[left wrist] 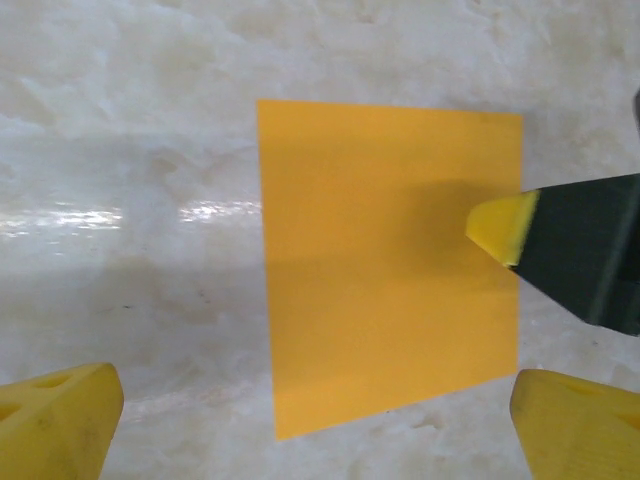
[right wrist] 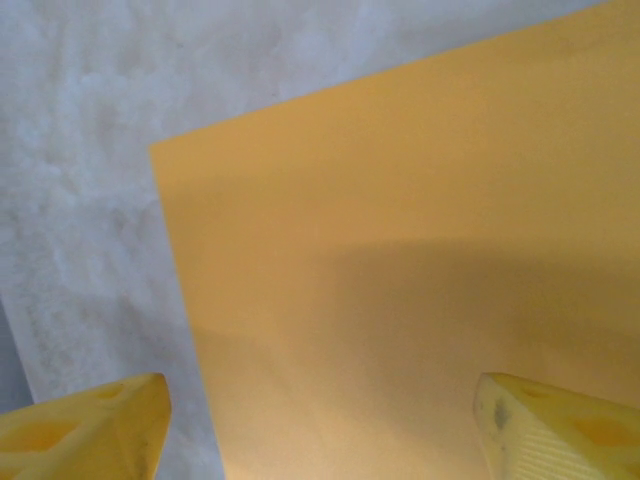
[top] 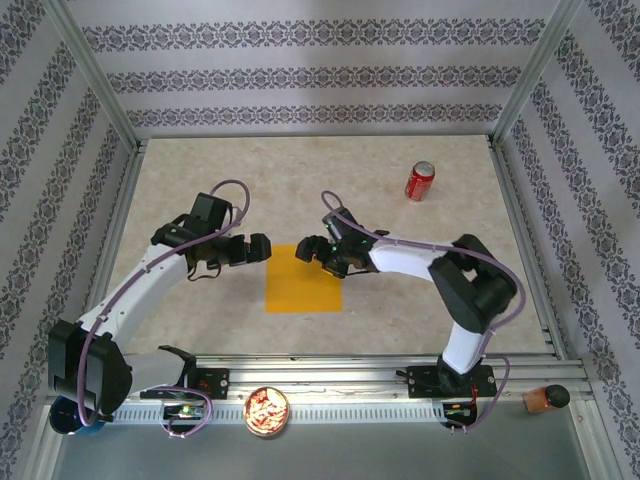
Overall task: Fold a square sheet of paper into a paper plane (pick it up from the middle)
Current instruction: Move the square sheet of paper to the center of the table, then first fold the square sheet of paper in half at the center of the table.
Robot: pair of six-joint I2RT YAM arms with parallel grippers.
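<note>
The square sheet of paper [top: 303, 282] is orange-yellow and lies flat and uncreased on the table, in the middle between the two arms. My left gripper [top: 262, 247] hovers open just off the sheet's far left corner. In the left wrist view, its yellow fingertips [left wrist: 62, 418] straddle the paper [left wrist: 390, 265] from above, with nothing between them. My right gripper [top: 306, 250] is low over the sheet's far edge. Its jaws stand wide apart above the paper [right wrist: 400, 250], and one right fingertip [left wrist: 503, 225] reaches over the sheet's edge.
A red soda can [top: 420, 181] stands upright at the back right. A small round bowl of pinkish bits [top: 267, 410] and a brown-orange object [top: 545, 398] sit on the near rail. Metal frame posts and patterned walls close in the marbled table [top: 200, 190].
</note>
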